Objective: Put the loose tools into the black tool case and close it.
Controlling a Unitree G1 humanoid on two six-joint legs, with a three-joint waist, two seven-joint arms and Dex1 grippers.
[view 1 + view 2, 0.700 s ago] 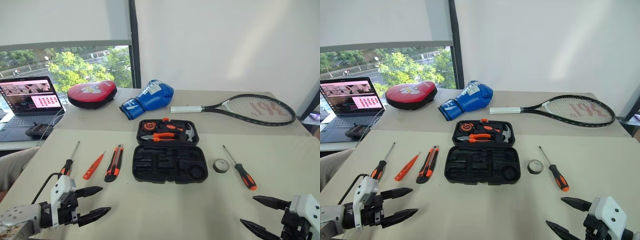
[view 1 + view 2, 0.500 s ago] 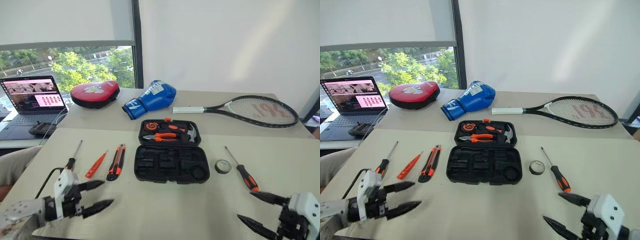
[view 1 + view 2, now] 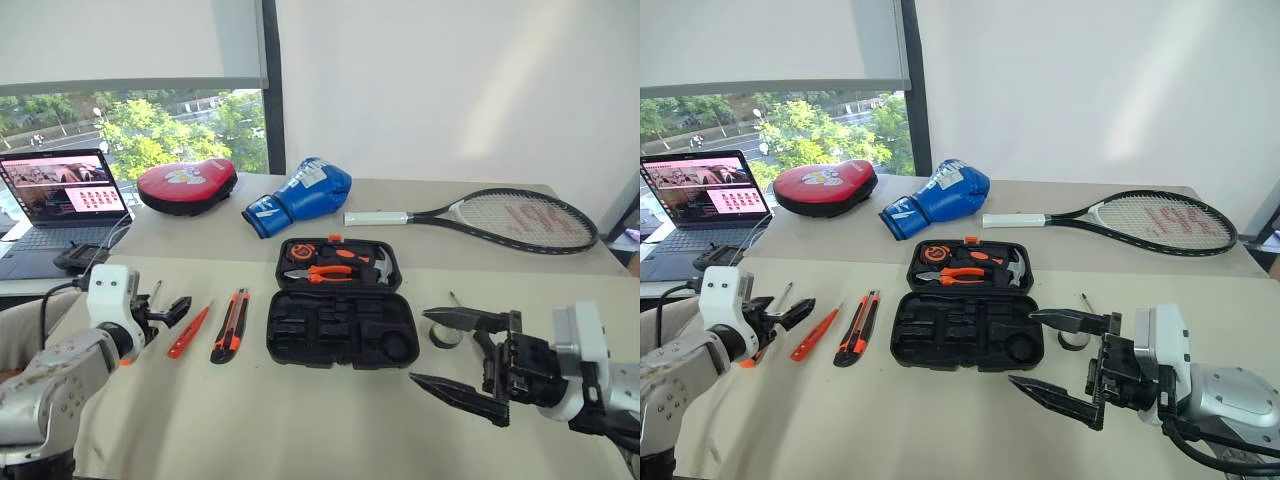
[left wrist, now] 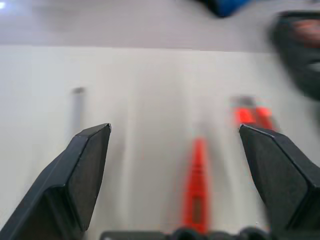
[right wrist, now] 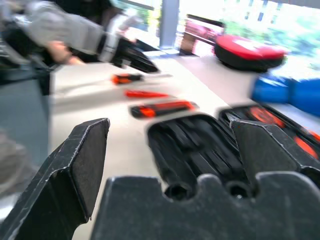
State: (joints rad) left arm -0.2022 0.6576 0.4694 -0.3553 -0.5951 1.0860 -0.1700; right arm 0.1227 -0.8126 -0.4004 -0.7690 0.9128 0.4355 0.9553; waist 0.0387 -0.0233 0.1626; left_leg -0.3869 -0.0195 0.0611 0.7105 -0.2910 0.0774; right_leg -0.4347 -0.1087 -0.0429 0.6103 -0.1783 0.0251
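Only the far half's been packed: the tool case (image 3: 340,328) lies open mid-tabletop (image 3: 300,420), near half's slots unfilled. Left of the case are the utility knife (image 3: 229,325) and orange screwdriver (image 3: 188,331), just ahead of the spread, empty left hand (image 3: 170,309). Right of the case, the tape roll (image 3: 443,336) sits behind the spread right hand (image 3: 445,350).

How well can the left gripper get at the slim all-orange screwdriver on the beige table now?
Probably yes. The left gripper is open and aimed at the slim all-orange screwdriver, which lies flat and apart from the black-and-orange utility knife beside it. Nothing stands between them.
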